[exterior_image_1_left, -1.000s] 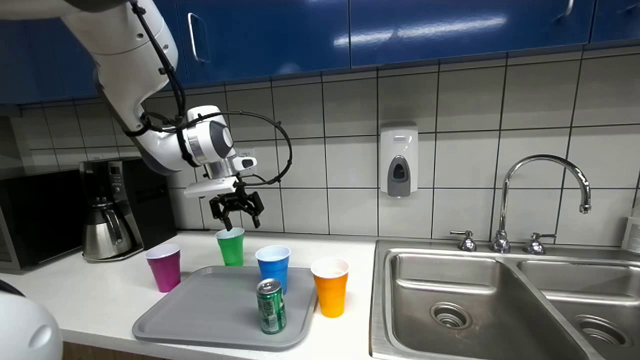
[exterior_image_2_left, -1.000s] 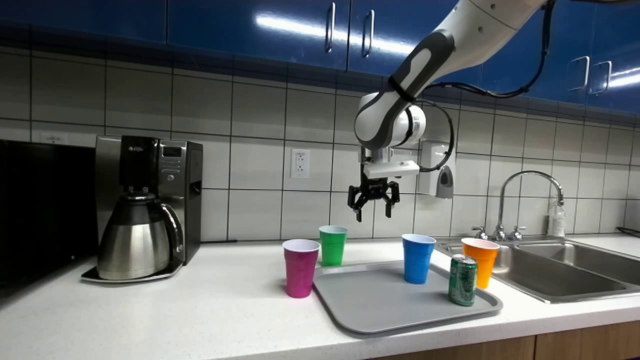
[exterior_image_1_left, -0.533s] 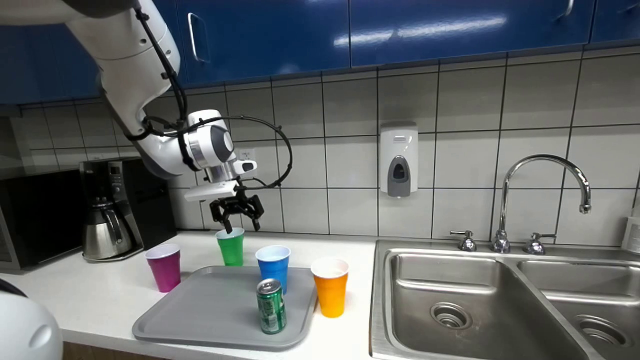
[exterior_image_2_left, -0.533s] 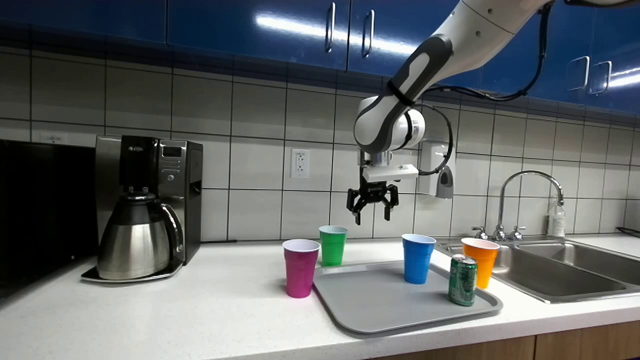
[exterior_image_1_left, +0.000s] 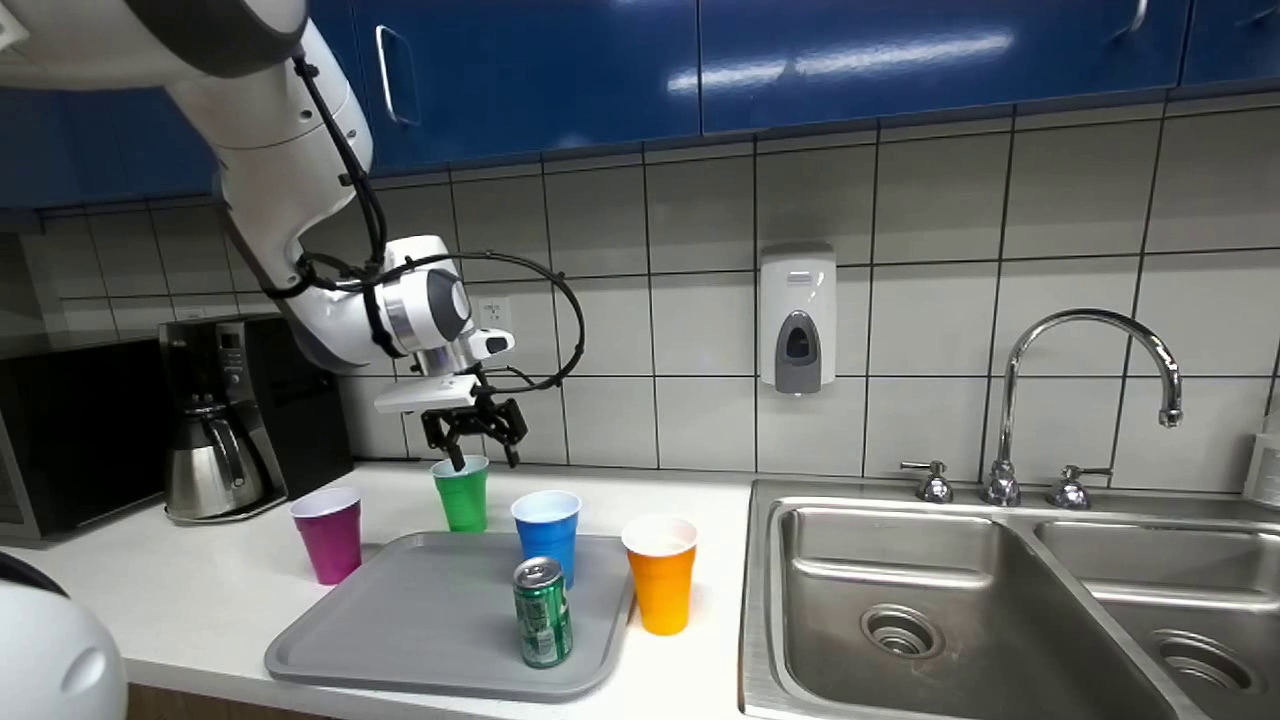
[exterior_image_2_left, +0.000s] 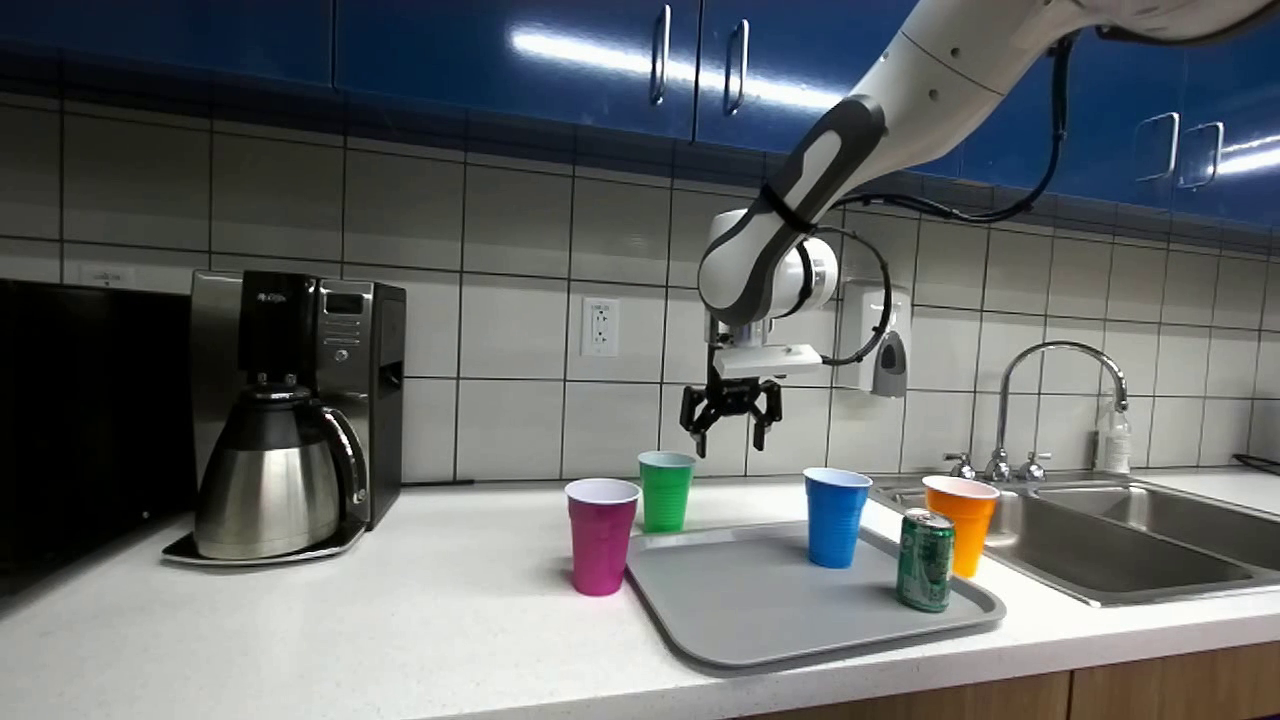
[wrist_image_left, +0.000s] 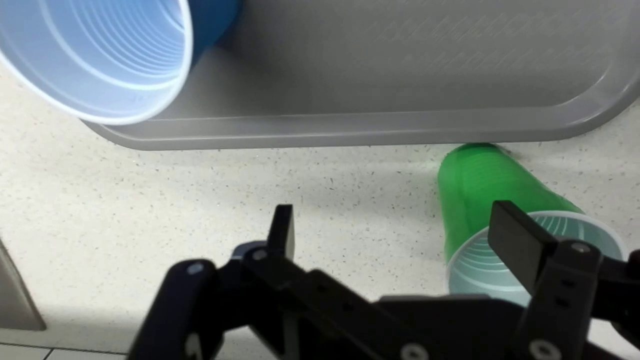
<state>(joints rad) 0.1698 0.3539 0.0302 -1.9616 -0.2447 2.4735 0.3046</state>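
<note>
Above the tabletop (exterior_image_2_left: 430, 630), by the wall-side edge of the tray (wrist_image_left: 300, 131): claw (exterior_image_2_left: 731, 447) wide open, empty.
Lower than a second ago, it hangs near the green cup (exterior_image_2_left: 665, 495), standing just outside that edge; in the wrist view one finger (wrist_image_left: 517, 245) overlaps the cup's mouth. Speckled tabletop shows between the fingers; the blue cup (exterior_image_2_left: 835, 520) stands on the tray.

Glossy blue wall cupboards (exterior_image_1_left: 540, 75) above pale, dark-grouted wall tiles (exterior_image_1_left: 703, 325).
White speckled countertop (exterior_image_2_left: 450, 630), stainless-steel double-basin sink (exterior_image_1_left: 1085, 600) set in; brown wood-fronted lower cabinets (exterior_image_2_left: 1170, 682) beneath; bright light streak (exterior_image_1_left: 880, 56) reflected on cupboards.
</note>
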